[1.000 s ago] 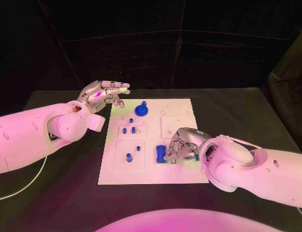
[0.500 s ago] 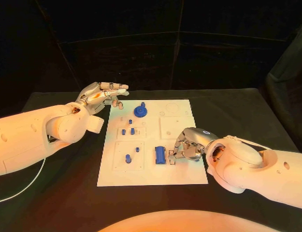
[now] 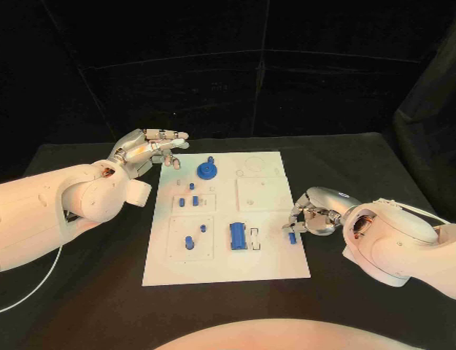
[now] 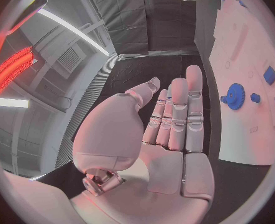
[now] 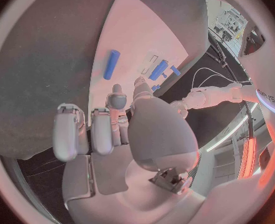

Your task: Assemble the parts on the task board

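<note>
Holding: nothing; right silver hand [image 3: 310, 217] at the right edge of the white rectangular task board [image 3: 275, 264], fingers [image 3: 297, 219] near a small blue peg-shaped part [image 3: 292, 236] lying on the board's right margin.
Left silver hand [image 3: 149, 148]: off the board's far-left corner, above the black tabletop [image 3: 80, 292], fingers [image 4: 177, 112] straight and pressed together, nothing in them.
Board: middle of tabletop, long axis running from near edge to far edge.
Parts on board: blue gear-shaped disc [image 3: 208, 170] near far edge; blue rectangular block [image 3: 236, 237] mid-board toward near edge; small blue pegs [image 3: 190, 199] in the left-side plates.
</note>
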`<state>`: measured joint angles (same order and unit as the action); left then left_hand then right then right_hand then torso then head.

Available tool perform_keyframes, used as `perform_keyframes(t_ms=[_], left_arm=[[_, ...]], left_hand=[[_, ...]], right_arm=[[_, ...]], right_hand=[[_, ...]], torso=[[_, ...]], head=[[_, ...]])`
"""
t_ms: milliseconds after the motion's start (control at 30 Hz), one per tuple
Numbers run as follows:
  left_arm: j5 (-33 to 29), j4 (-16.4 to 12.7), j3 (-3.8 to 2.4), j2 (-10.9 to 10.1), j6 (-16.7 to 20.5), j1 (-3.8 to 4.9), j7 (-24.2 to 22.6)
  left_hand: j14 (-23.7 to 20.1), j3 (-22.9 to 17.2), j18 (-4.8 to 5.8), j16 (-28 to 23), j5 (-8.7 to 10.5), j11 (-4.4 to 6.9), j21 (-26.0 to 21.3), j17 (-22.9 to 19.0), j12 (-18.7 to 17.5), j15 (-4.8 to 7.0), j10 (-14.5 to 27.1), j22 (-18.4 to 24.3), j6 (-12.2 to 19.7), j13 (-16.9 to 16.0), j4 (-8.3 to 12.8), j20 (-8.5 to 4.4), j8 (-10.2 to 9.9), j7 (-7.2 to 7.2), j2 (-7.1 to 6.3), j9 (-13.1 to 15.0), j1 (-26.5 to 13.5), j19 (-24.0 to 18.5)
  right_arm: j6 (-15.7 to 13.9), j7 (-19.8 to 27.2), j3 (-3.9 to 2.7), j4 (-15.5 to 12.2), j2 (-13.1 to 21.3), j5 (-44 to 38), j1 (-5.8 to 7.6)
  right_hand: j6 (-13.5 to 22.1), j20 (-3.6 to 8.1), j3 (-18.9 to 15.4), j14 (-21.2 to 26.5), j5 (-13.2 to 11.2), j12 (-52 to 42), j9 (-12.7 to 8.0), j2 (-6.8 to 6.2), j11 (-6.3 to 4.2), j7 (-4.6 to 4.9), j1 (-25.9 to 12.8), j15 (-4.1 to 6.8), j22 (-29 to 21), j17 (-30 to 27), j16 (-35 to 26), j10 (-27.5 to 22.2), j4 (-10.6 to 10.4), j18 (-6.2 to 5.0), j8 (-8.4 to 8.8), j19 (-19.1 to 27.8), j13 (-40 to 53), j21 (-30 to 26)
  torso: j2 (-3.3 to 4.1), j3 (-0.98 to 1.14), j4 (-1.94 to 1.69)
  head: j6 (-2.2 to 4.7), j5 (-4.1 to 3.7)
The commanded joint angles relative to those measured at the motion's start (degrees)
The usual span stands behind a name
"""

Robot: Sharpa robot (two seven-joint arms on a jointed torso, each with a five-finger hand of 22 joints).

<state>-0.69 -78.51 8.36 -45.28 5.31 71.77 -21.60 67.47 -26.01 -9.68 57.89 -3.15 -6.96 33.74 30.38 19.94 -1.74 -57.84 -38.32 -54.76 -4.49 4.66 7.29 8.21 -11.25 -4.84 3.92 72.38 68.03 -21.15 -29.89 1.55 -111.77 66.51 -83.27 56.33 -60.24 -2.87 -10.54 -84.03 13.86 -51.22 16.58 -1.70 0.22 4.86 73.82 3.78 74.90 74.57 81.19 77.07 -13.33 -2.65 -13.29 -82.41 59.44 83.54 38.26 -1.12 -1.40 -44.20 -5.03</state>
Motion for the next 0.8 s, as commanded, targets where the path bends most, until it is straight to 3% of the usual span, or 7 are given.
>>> perform_keyframes(t_ms=[33,167,267,800], left_arm=[[-0.2,-0.1,0.01,0.1,-0.7,0.10,-0.2],[-0.2,-0.1,0.04,0.0,-0.7,0.10,-0.2],[-0.2,-0.2,0.05,0.0,-0.7,0.10,-0.2],[-0.2,-0.1,0.06,-0.1,-0.8,0.10,-0.2]], left_hand=[[-0.3,0.3,-0.76,-0.1,0.17,0.00,-0.2,-0.1,0.4,-0.14,0.5,0.1,0.1,0.1,0.1,0.13,0.2,-0.06,0.13,-0.1,0.4,-0.2],[-0.3,0.3,-0.76,-0.1,0.17,0.00,-0.2,-0.1,0.4,-0.14,0.5,0.1,0.1,0.1,0.1,0.13,0.2,-0.06,0.13,-0.1,0.4,-0.2],[-0.3,0.3,-0.76,-0.1,0.17,0.00,-0.2,-0.1,0.4,-0.14,0.5,0.1,0.1,0.1,0.1,0.13,0.2,-0.06,0.13,-0.1,0.4,-0.2],[-0.3,0.3,-0.76,-0.1,0.17,0.00,-0.2,-0.1,0.4,-0.14,0.5,0.1,0.1,0.1,0.1,0.13,0.2,-0.06,0.13,-0.1,0.4,-0.2]], right_arm=[[3.3,-0.6,0.00,0.5,0.2,-1.4,0.11],[4.6,-1.4,0.01,1.3,-0.1,-3.6,0.11],[5.8,-1.7,0.02,2.0,-0.5,-4.8,0.10],[10.6,-2.2,0.07,5.0,-3.8,-7.4,0.00]], right_hand=[[-0.4,-0.21,-0.2,-3.0,0.6,0.0,0.0,0.36,0.07,-0.08,0.4,-0.33,5.1,0.1,-0.1,0.0,-0.1,-0.02,0.02,0.0,0.1,-0.1],[-1.0,-0.19,-0.4,-3.0,0.8,0.0,0.1,0.65,-0.03,-0.22,0.4,-0.28,5.1,0.2,-0.1,0.1,-0.2,-0.01,-0.13,-0.1,0.2,-0.1],[-1.3,-0.17,-0.5,-3.0,0.9,0.0,0.2,0.79,-0.10,-0.31,0.5,-0.23,5.1,0.2,-0.2,0.2,-0.3,-0.01,-0.22,-0.1,0.2,-0.1],[-1.7,-0.12,-0.8,-3.0,0.8,0.2,0.3,0.71,-0.21,-0.43,0.9,-0.15,5.0,-0.1,-0.4,0.1,-0.2,-0.05,-0.29,0.0,0.1,-0.2]], torso=[[0.05,0.02,0.01],[0.05,0.03,0.06],[0.01,-0.02,-0.12],[0.02,-0.01,-0.02]], head=[[-0.09,-0.18],[-0.19,-0.21],[-0.27,-0.24],[-0.61,-0.03]])
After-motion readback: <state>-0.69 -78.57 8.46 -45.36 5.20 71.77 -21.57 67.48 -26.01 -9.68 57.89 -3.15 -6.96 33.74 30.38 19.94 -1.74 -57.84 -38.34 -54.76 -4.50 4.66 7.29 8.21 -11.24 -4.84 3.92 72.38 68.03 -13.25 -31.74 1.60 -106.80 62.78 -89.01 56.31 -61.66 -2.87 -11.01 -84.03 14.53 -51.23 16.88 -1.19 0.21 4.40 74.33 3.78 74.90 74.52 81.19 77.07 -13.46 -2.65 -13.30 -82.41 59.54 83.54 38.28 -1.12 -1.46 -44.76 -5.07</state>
